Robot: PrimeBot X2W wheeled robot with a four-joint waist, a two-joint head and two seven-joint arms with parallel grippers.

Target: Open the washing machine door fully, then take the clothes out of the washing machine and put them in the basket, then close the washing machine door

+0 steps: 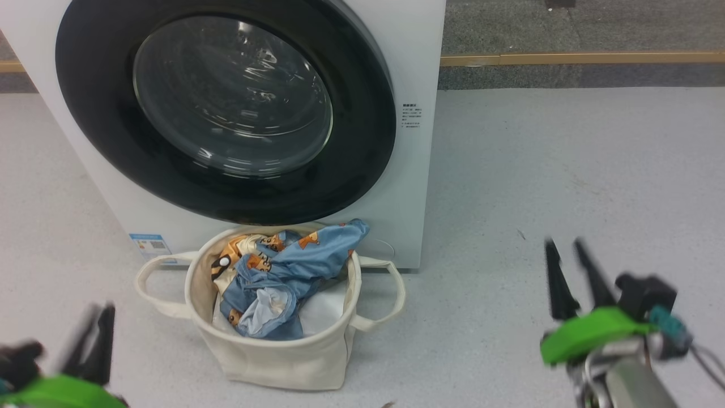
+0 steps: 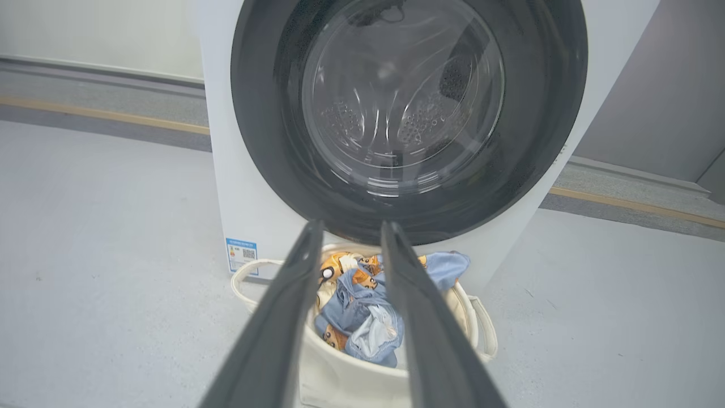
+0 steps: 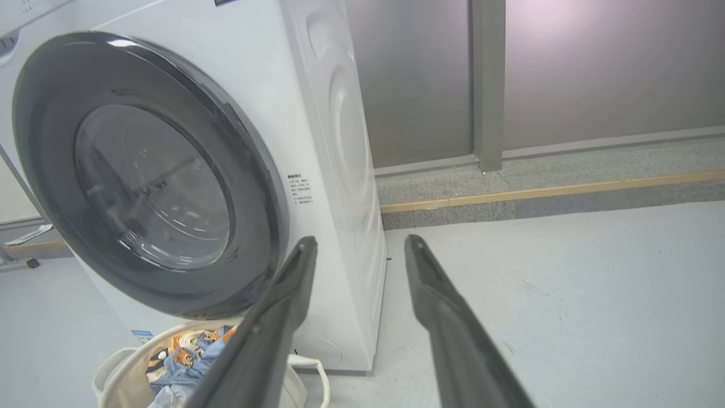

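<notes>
Nearest us, the cream basket (image 1: 272, 362) stands on the floor just before the white washing machine (image 1: 416, 187), heaped with blue-and-orange clothes (image 1: 289, 266) draped over its rim. Above it, the glossy black washing machine door (image 1: 362, 170) is closed. Our left gripper (image 2: 352, 225) and right gripper (image 1: 563, 242) hover low on either side, fingers parted, holding nothing.

No word or number legible anywhere.

On white front of washing machine (image 1: 416, 181), just right of washing machine door (image 1: 226, 113): small block of dark print (image 1: 410, 116), several short lines, too fine to read. Same in right wrist view.

At lower left corner of front, near the bottom edge: blue-edged label sticker (image 1: 150, 245), small coloured marks inside. In left wrist view, a square code-like patch on it; lettering unreadable.

At top edge in right wrist view: faint grey panel markings (image 3: 25, 5), blurred.
</notes>
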